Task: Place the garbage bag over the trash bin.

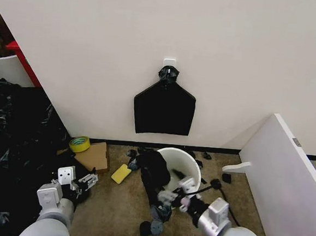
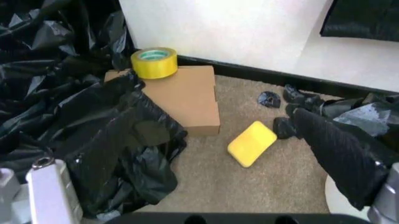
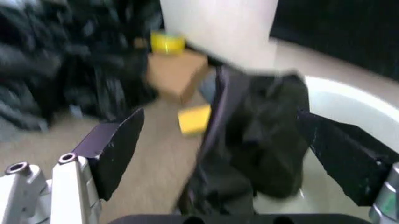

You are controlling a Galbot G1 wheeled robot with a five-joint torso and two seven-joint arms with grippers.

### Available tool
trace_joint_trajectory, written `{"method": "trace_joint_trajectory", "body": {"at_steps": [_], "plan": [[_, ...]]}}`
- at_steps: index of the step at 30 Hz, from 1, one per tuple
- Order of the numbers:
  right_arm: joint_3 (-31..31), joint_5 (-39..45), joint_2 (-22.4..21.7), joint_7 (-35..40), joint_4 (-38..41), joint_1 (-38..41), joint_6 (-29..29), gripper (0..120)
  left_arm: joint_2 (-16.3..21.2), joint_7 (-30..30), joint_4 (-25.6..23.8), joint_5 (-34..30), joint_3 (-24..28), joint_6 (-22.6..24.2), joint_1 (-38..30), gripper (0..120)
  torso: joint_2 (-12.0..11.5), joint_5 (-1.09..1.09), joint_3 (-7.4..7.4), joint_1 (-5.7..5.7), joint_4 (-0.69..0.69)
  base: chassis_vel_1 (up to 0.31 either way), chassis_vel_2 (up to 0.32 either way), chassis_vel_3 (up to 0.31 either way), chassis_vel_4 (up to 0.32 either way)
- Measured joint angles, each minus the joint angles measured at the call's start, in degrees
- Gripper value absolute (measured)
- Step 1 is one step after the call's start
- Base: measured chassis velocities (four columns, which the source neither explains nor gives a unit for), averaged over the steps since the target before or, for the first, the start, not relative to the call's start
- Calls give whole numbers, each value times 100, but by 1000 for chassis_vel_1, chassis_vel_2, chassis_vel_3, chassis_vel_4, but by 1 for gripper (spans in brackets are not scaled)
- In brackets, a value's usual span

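The right tool (image 1: 175, 195) is spread wide just before the bag (image 1: 154, 175), which hangs draped over the bin's (image 1: 190, 163) near rim. Closing on a free edge, not the bunched middle, should help. The left tool (image 1: 85, 180) waits, its gap unreadable.

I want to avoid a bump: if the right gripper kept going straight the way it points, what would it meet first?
Most likely the garbage bag draped over the trash bin rim, straight ahead between the right gripper's open fingers; depth is unclear.
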Motion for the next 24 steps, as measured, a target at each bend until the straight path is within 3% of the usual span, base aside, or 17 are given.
{"method": "trace_joint_trajectory", "body": {"at_steps": [1, 5, 9, 20, 24], "plan": [[-89, 156, 72, 140, -21, 141, -344, 86, -3, -4, 17, 14, 1, 0, 16, 100, 0, 0, 0, 0, 0, 0, 0, 0, 0], [-186, 339, 194, 258, -150, 288, -598, 77, -13, -44, 58, 43, 2, -4, 36, 100, 0, -1, 0, 0, 1, 0, 0, 0, 0], [-285, 285, 369, 280, -395, 316, -601, 57, -18, -89, 94, 59, 35, -9, 16, 100, 0, 0, 0, 0, -1, 0, 0, 0, 0], [-309, 119, 461, 248, -519, 184, -474, 23, -59, -95, 157, 105, 169, -11, -69, 100, 0, -1, 0, 0, -1, 0, 0, 0, 0], [-305, -1, 457, 79, -574, 119, -453, 4, -82, -97, 154, 120, 181, -14, -62, 100, 0, -1, 0, 0, -1, 0, 0, 0, 0]]}}
